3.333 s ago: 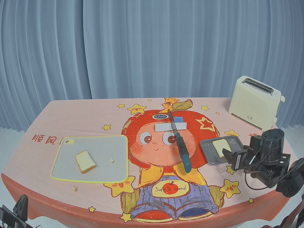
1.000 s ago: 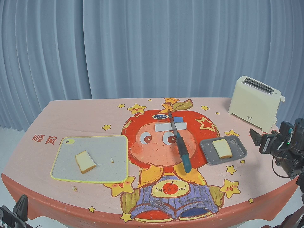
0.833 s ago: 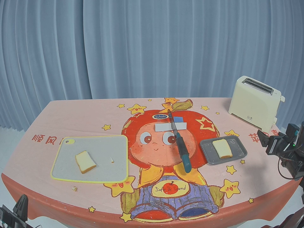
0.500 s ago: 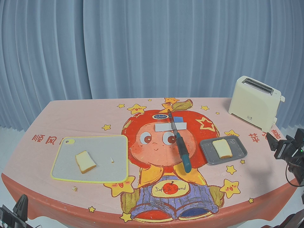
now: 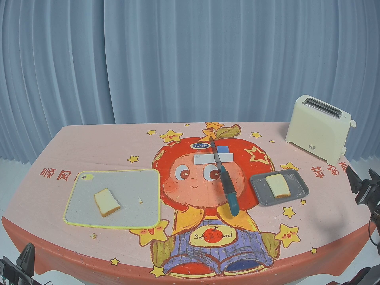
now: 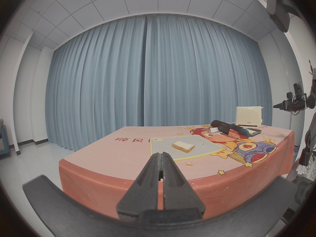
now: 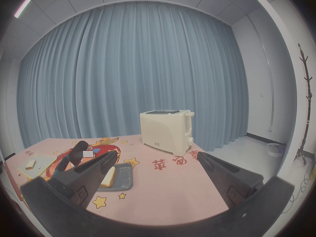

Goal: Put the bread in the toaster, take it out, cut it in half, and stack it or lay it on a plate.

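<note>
One half slice of bread (image 5: 106, 202) (image 6: 183, 145) lies on the grey cutting board (image 5: 134, 214) at the table's left. The other half (image 5: 277, 185) (image 7: 109, 178) rests on the grey plate (image 5: 259, 187) (image 7: 125, 175) to the right of centre. A knife (image 5: 226, 181) with a teal handle lies between them, its blade on a white block. The cream toaster (image 5: 318, 128) (image 7: 165, 131) stands at the back right. My right gripper (image 5: 361, 180) (image 7: 157, 160) hovers open and holds nothing off the table's right edge. My left gripper (image 6: 161, 169) is shut, low before the table's left front corner.
A crumb (image 5: 140, 199) lies on the cutting board and another crumb (image 5: 93, 236) on the cloth by the board's front edge. The tablecloth (image 5: 190, 238) drops off at the front edge. Blue curtains hang behind.
My right gripper has drawn back from the plate to the right, past the table's edge, leaving the bread half on the plate. The left arm has not moved.
</note>
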Controlling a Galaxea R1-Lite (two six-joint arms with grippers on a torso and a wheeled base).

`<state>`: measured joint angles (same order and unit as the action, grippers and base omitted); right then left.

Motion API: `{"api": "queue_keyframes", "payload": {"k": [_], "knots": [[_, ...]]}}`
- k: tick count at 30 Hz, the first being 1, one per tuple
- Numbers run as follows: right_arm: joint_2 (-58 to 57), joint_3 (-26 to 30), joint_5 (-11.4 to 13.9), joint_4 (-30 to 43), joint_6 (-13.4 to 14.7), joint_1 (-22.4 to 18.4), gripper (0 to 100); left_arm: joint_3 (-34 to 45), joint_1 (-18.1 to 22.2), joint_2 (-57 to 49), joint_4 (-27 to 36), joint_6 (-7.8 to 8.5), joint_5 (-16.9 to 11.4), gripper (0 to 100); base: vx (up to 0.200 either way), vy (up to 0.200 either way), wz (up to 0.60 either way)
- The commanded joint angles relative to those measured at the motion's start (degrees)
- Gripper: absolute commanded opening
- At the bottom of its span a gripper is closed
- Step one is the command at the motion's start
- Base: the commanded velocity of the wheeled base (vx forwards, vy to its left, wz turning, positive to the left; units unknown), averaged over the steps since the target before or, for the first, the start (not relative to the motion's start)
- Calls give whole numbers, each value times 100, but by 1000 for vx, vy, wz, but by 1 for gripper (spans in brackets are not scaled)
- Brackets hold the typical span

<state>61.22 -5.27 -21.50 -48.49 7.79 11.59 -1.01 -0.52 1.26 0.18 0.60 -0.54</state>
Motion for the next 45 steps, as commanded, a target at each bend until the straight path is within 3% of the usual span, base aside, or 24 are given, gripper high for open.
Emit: {"api": "queue_keyframes", "payload": {"k": [1, 6, 8, 25, 32, 41, 45], "knots": [[-594, 17, 111, -2, -111, 27, 100, 92, 0, 6, -1, 2, 1, 0, 0, 0, 0], [-1139, 210, 762, 33, -216, 27, 100, 92, 0, 6, -1, 2, 1, 0, 0, 0, 0], [-1235, 245, 858, 33, -252, 1, 100, 92, 0, 6, -1, 2, 1, 0, 0, 0, 0], [-1895, 527, 902, 95, -313, 10, 100, 101, 0, -3, -18, -7, 1, 0, 0, 0, 0], [-2694, 483, 902, 868, -533, -8, 100, 101, 0, -3, -62, -7, 1, 0, 0, 0, 0], [-3661, 404, 894, 2098, -542, -61, 100, 101, 0, -3, -62, -7, 10, 0, 0, 0, 0], [-4118, 245, 902, 2846, -542, -351, 100, 101, 0, -3, -62, -7, 10, 0, 0, 0, 0]]}}
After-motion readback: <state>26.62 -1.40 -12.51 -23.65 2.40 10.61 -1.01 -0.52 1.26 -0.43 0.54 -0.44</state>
